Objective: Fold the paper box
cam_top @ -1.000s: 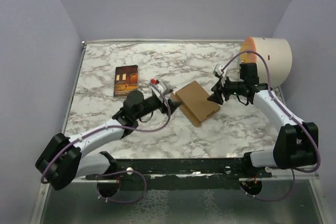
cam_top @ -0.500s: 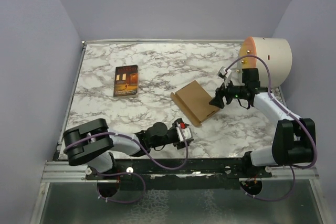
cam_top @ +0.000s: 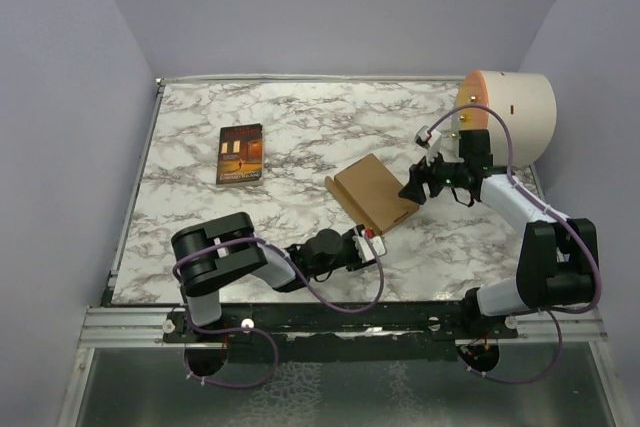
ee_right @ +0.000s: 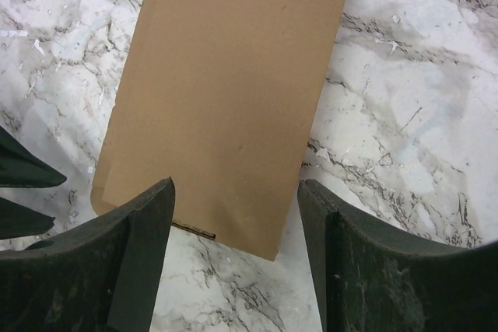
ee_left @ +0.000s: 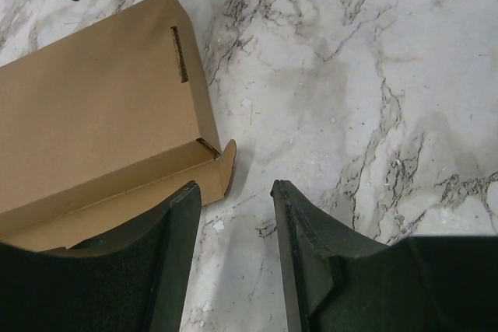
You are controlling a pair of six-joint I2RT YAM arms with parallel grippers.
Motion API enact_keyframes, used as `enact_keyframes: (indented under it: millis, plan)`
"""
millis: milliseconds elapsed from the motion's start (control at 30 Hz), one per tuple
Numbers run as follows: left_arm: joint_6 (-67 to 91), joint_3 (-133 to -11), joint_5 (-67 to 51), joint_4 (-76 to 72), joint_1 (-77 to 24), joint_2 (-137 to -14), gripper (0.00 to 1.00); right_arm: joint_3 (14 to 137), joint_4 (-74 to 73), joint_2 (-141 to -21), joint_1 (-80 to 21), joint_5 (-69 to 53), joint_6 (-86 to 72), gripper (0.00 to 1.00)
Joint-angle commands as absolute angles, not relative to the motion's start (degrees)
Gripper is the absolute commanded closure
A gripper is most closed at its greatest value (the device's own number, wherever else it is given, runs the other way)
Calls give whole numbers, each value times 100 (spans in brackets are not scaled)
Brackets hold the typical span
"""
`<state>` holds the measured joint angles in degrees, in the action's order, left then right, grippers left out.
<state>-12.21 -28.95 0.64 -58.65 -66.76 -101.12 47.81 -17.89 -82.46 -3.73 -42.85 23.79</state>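
Marble-patterned tabletop (cam_top: pixel 290 127), ringed by lilac walls (cam_top: pixel 60 97): the paper box (cam_top: pixel 375 192), plain brown cardboard, lies partly closed between the left gripper (cam_top: pixel 372 239) and the right gripper (cam_top: pixel 412 190). The left gripper sits low at the box's near corner, its jaws parted over bare marble and holding nothing. The box's small corner tab lies just ahead of one finger (ee_left: pixel 167 270). The right gripper hangs over the box's other corner at the same end, jaws wide, with the cardboard's edge below the gap and unclamped. A dark book (cam_top: pixel 240 154) lies well beyond the left gripper. A cream cylinder (cam_top: pixel 510 117) stands just behind the right gripper.
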Motion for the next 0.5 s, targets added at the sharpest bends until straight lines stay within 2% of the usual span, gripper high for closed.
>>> enact_keyframes:
  millis: [0, 467]
  plan:
    - [-1183, -3066, 178, -6099, -6703, -10391, 55, 4769, -1591, -8304, -343, -4133, 2217, 35]
    - [-1167, -3380, 489, -6034, -6697, -10817, 60, 4747, -1565, -8346, -343, -4175, 2212, 36]
